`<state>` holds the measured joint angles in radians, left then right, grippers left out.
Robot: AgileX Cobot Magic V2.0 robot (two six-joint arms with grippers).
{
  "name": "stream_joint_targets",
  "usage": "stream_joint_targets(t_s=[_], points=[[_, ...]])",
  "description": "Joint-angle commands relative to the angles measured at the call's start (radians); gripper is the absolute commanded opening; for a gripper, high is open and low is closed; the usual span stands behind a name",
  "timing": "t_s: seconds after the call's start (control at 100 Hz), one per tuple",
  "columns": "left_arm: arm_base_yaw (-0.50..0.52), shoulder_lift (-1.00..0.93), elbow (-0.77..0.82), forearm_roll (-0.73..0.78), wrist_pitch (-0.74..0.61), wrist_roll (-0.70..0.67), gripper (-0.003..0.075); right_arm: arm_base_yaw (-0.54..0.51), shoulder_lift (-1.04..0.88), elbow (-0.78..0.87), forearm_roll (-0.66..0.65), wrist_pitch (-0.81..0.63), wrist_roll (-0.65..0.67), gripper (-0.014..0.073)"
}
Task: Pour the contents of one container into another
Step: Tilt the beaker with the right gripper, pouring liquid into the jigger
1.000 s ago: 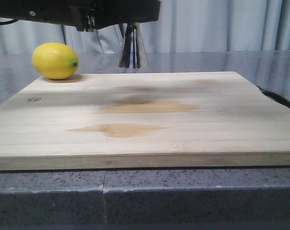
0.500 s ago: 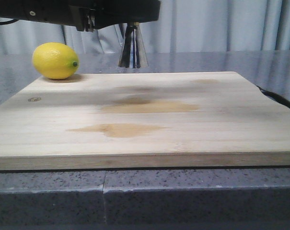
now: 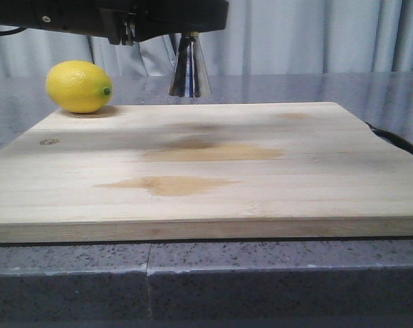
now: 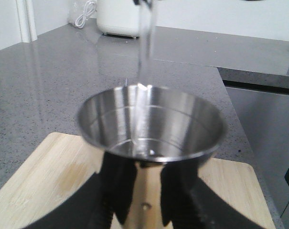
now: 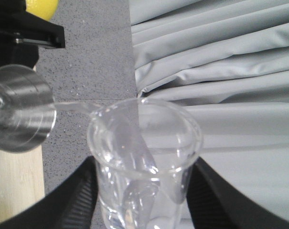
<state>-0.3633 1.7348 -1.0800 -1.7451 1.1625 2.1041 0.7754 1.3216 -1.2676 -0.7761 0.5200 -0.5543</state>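
Grey speckled surface unchanged since a second ago: right jaws pinching the clear glass beaker keep pouring into the left-clamped shiny steel hourglass jigger.

A board lies on the counter, filling most of the front view. A lemon sits at the board's far left corner. To its right, beyond the board's far edge, the jigger hangs above the counter, upright, held about its waist in the left pincer. The beaker, held between the right pincer's fingers, is tipped beside and above the jigger, and a stream runs from its lip into the jigger's top cup.
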Motion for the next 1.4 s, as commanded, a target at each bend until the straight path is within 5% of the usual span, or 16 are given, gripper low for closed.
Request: stream_joint_targets(t_s=[0.0,1.39], points=[[-0.011,-0.047,-0.020,-0.078,0.094,0.002,0.0220,0.001,-0.026,-0.039,-0.054,-0.060,-0.005,0.0281],[-0.011,-0.047,-0.020,-0.078,0.094,0.002,0.0220,0.037,-0.026,-0.037,-0.226,-0.068,-0.005,0.0281]])
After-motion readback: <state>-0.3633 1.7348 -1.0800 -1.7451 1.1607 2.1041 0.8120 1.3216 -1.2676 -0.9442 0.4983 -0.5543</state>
